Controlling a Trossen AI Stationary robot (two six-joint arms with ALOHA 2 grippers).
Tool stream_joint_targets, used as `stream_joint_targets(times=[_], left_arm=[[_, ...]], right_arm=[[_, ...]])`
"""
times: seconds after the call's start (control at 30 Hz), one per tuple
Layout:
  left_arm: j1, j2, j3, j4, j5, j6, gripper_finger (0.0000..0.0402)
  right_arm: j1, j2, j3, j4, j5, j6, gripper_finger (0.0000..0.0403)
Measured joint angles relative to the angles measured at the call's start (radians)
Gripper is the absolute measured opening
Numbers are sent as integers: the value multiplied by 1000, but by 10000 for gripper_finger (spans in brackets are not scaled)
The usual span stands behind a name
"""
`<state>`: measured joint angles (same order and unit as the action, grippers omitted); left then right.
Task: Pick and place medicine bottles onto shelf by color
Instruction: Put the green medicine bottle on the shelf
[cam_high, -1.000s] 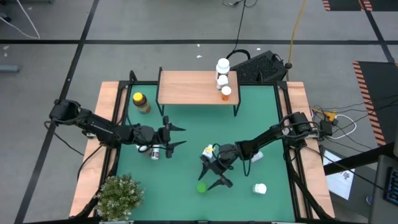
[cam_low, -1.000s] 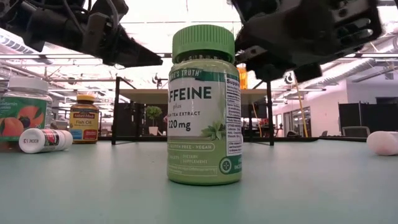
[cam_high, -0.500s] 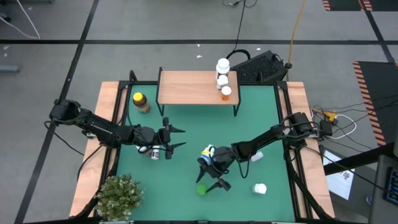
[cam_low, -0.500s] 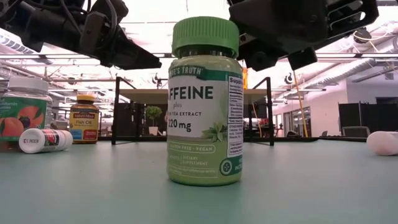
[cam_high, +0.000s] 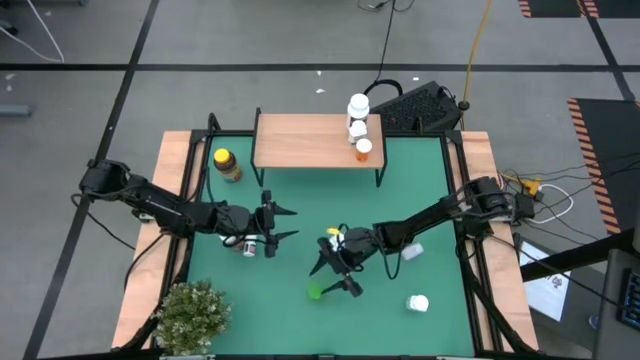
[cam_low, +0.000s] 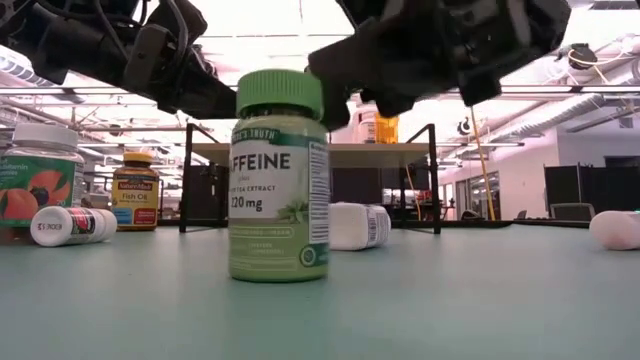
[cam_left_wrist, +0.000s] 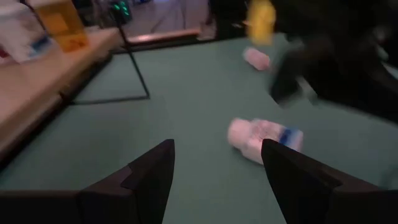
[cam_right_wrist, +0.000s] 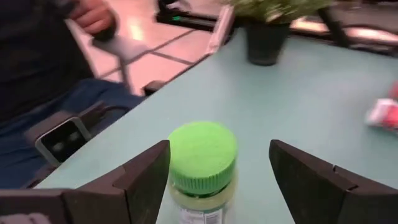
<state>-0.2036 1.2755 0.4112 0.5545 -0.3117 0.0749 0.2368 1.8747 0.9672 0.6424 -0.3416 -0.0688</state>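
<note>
Three bottles stand at the right end of the shelf (cam_high: 315, 139), one orange. I log the green bottle (cam_low: 278, 180) upright on the mat well in front of the shelf; my right gripper (cam_high: 334, 276) hovers over it, fingers spread wide to either side of its cap, one touching and pushing it. A white bottle (cam_low: 358, 226) lies on its side behind the green bottle. My left gripper (cam_high: 278, 224) waits open, left of the green bottle
</note>
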Motion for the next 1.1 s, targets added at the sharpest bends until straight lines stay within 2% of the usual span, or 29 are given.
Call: stream_joint_targets(times=[0.07,0.23,0.3,0.37,0.5,0.63,0.8,0.9,1.1], left_arm=[[-21,0,0,-26,0,-7,246],[-81,0,0,-67,0,-28,246],[-104,0,0,-63,0,-32,246],[-121,0,0,-50,1,-24,246],[-135,0,0,3,1,26,246],[-135,0,0,50,1,78,246],[-117,0,0,80,1,150,246],[-106,0,0,76,1,143,246],[-105,0,0,21,1,52,246]], right_arm=[[13,-53,0,-57,91,-2,267],[99,-158,-1,-315,450,69,267],[144,-167,-17,-327,563,133,267],[187,-158,-43,-293,624,192,267],[239,-90,-95,-153,654,231,267],[243,-16,-112,-19,651,223,267],[190,103,-114,132,511,213,268],[175,156,-114,237,468,239,268],[169,224,-91,338,473,267,268]])
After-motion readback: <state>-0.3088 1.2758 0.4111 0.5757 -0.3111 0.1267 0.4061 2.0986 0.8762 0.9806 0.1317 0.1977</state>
